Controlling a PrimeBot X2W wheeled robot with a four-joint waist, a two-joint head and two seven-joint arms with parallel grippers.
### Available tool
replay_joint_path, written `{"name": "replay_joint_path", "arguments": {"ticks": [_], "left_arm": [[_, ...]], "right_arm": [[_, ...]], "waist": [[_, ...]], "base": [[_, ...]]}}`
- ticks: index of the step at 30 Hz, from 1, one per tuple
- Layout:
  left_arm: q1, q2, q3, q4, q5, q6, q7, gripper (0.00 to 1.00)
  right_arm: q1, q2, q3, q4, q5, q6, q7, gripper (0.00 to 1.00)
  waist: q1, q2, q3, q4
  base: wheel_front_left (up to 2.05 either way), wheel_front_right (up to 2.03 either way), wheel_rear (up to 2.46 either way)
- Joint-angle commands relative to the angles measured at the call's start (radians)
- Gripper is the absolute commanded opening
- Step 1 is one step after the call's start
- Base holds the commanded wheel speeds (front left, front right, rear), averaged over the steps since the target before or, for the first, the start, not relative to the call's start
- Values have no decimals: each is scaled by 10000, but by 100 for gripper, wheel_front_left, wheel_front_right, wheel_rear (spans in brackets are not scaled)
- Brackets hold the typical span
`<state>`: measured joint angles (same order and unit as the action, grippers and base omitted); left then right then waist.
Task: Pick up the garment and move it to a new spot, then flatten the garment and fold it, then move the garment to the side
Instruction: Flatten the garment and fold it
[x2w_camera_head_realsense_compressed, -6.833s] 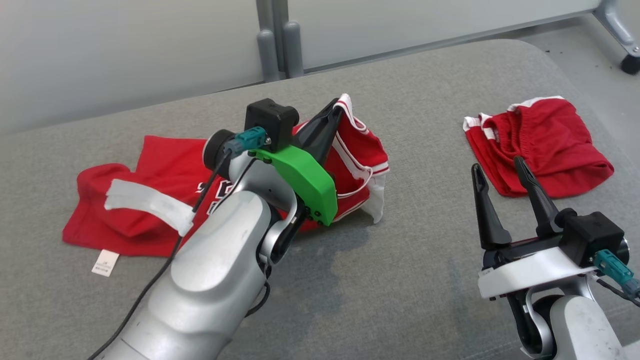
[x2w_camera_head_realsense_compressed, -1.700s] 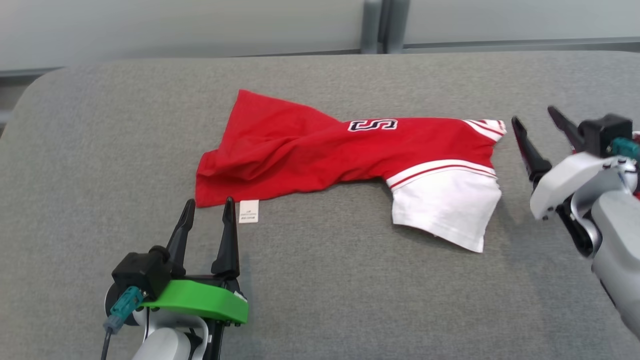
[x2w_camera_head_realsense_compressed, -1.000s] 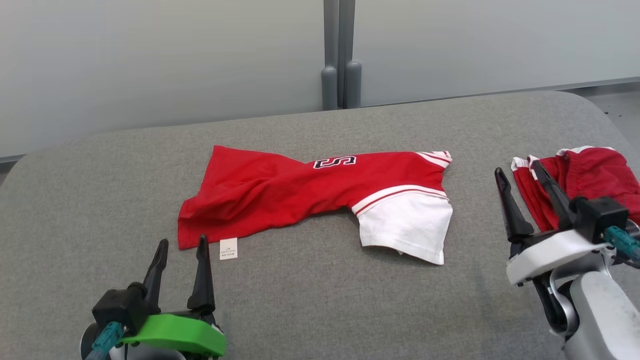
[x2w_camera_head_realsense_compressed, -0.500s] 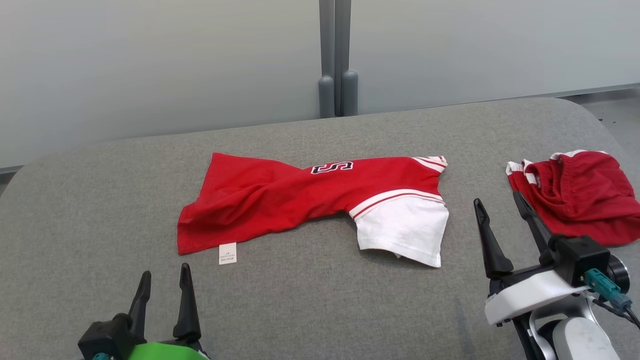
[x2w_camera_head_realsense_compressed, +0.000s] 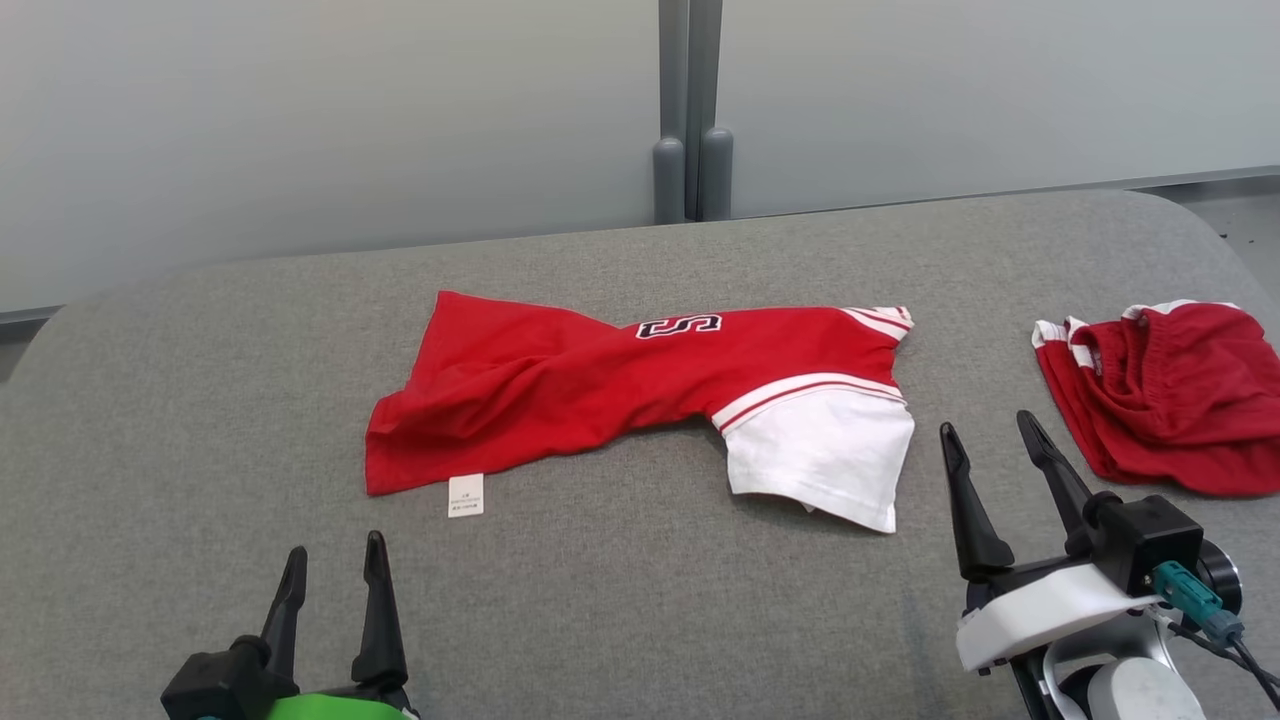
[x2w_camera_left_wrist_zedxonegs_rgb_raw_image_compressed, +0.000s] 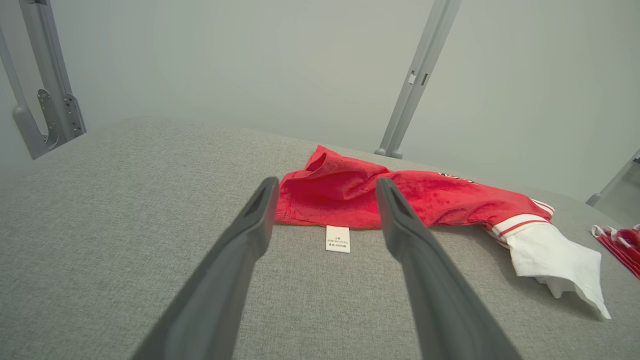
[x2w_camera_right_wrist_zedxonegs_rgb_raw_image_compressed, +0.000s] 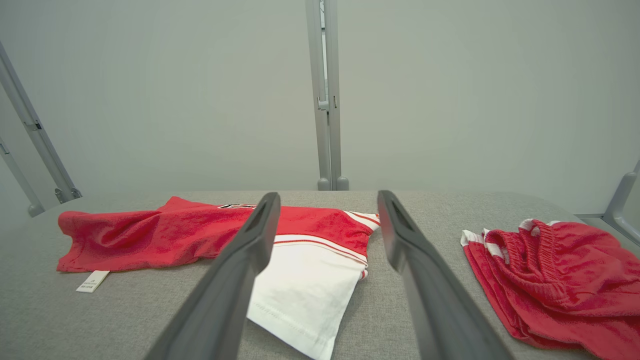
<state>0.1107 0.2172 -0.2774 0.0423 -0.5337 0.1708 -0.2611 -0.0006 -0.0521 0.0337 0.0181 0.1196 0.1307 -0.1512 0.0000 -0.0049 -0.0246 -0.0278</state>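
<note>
A red garment (x2w_camera_head_realsense_compressed: 600, 385) with a white sleeve and dark lettering lies stretched across the middle of the grey padded surface, its white label at the near left corner. The left wrist view has the garment (x2w_camera_left_wrist_zedxonegs_rgb_raw_image_compressed: 400, 200) ahead, and the right wrist view has the garment (x2w_camera_right_wrist_zedxonegs_rgb_raw_image_compressed: 200, 235) ahead to the left. My left gripper (x2w_camera_head_realsense_compressed: 333, 560) stands open at the lower left, short of the garment's label corner, holding nothing. At the lower right my right gripper (x2w_camera_head_realsense_compressed: 988, 435) is open and empty, just right of the white sleeve.
A second red piece of clothing (x2w_camera_head_realsense_compressed: 1170, 395) with white trim lies crumpled at the right, beside my right gripper; the right wrist view shows this red piece (x2w_camera_right_wrist_zedxonegs_rgb_raw_image_compressed: 555, 270) too. The grey surface (x2w_camera_head_realsense_compressed: 620, 600) rounds off at its corners. A pale wall with a grey post (x2w_camera_head_realsense_compressed: 690, 110) stands behind.
The head camera has lifted and shifted. Both grippers have drawn back towards me and lower in view, the left one opening and the right one staying open. The garment is out of my left gripper and now lies stretched out.
</note>
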Motion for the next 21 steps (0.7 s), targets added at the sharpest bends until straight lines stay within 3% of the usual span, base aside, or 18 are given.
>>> {"name": "replay_joint_path", "arguments": {"ticks": [1, 12, 21], "left_arm": [[-121, 3, 55, 41, 136, -53, -49, 100], [-242, -101, 102, 72, 297, -139, -50, 100], [-407, -128, 14, 146, 357, -260, -51, 100]], "right_arm": [[45, 2, 14, 31, -30, -1, -32, 100], [-65, 8, 113, 264, 480, 1, 106, 100], [-154, 2, -439, 1732, 2091, 1, 924, 100]], "waist": [[0, 49, 17, 12], [0, 49, 78, 110], [0, 49, 310, 339]], "base": [[0, 0, 0], [0, 0, 0], [0, 0, 0]]}}
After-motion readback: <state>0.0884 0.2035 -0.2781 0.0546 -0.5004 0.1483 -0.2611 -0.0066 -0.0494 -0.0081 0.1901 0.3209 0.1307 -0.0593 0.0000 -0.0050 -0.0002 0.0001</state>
